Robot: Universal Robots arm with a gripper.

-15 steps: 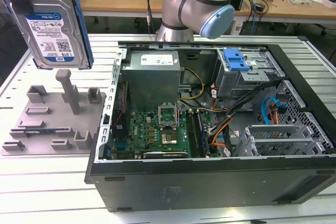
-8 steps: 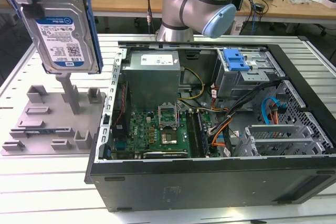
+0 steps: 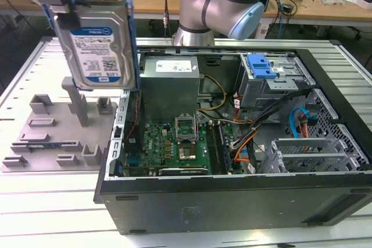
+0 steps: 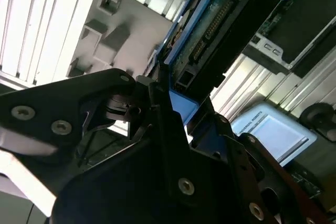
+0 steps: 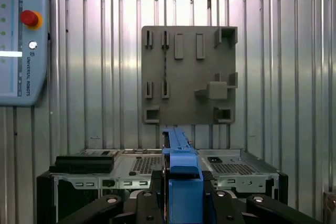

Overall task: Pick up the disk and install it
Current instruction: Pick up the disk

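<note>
Ribbed aluminium bench [image 3: 40,219] in some lab, with messy wooden desks [image 3: 325,4] along the back. An open computer case [image 3: 232,201] lies on its side on the bench, motherboard [image 3: 174,143] and power supply [image 3: 171,79] showing. Just beside it, on the exterior view's left, sits a grey tray [image 3: 52,126] with upright posts

The disk [image 3: 96,45] is up in the air, well clear of the tray. It hangs upright with its label facing the exterior camera and the blue carrier round its edges, roughly over where the tray meets the case wall. The tool [image 3: 65,13] is clamped on its upper end. In the first wrist view the carrier sits edge-on, pinched between the black fingers [image 5: 153,205]. I can't quite tell whether the pads bite plastic only or reach the metal body, the second wrist view is too crowded there

So pickup looks done, install not. The drive cage [image 3: 273,88] with the blue latch [image 3: 260,67] is on the case's far side, toward the exterior view's right, well apart from the disk

What I reckon could go wrong:
- it's held by one end, so if that's only plastic it can flex, and a jerky move could pivot the disk or let it slip
- the case wall and power supply sit between disk and cage, so carrying it low would clip them
- the loose cables [image 3: 250,137] near the cage could snag a corner
- going in tilted at the cage mouth would jam the carrier
</note>
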